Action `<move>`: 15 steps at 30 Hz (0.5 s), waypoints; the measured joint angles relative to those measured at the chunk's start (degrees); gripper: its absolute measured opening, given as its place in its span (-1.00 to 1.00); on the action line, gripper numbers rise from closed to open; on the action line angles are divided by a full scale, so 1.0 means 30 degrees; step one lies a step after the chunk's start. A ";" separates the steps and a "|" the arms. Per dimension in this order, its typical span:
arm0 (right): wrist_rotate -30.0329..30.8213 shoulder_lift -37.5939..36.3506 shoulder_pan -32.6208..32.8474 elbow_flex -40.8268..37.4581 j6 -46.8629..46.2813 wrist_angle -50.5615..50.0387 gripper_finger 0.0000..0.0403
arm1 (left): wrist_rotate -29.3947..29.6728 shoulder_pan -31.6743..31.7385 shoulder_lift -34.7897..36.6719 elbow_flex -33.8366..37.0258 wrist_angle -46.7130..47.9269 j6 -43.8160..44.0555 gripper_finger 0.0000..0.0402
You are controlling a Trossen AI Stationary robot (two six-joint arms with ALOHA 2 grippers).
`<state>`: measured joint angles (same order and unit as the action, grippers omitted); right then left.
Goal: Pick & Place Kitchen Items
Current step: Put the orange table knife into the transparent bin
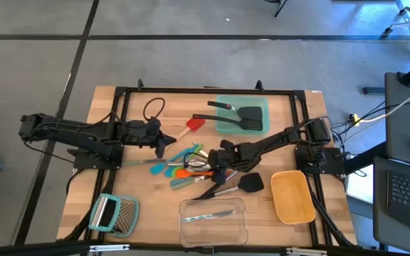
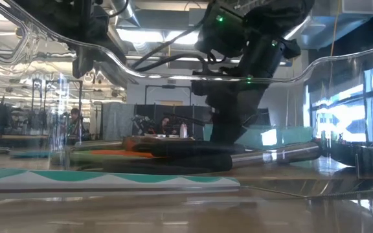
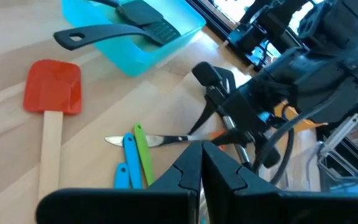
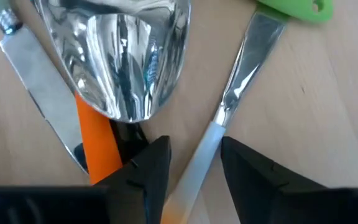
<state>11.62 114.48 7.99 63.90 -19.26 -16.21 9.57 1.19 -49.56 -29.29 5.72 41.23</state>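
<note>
At the high view's centre the right gripper [image 1: 216, 165] hides much of the utensil pile [image 1: 184, 169]. Its fingers stand partly apart astride a pale handle [image 4: 194, 165]; they are not gripping it. The left gripper [image 3: 202, 167], pinched shut and empty, waits centre-left.

The high camera looks down at a slant from well above, taking in the whole wooden table [image 1: 141, 206] and both arms, while the low camera sits at tabletop height, very near a clear container [image 2: 342, 97], and faces level across the table into the room. The left wrist camera looks forward and down over the utensil pile [image 3: 135, 155] from a little way off. The right wrist camera hangs very close above that same pile, which the high view also shows [image 1: 187, 167].
</note>
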 joint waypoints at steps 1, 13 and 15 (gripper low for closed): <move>-0.0127 0.0026 -0.0033 -0.0007 -0.0310 0.0131 -0.25 | 0.0114 0.0001 0.0000 -0.0003 0.0000 0.0007 -0.98; -0.1707 0.0102 -0.0271 0.0055 -0.2765 0.0097 -0.84 | 0.0788 0.0001 0.0000 0.0001 -0.0041 0.0007 -0.98; -0.1672 0.0102 -0.0270 0.0064 -0.2956 0.0031 -0.89 | 0.0812 -0.0003 0.0000 0.0000 -0.0101 0.0007 -0.98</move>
<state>6.60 114.78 7.18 64.10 -28.12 -16.11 12.01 1.18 -49.56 -29.29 5.41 41.25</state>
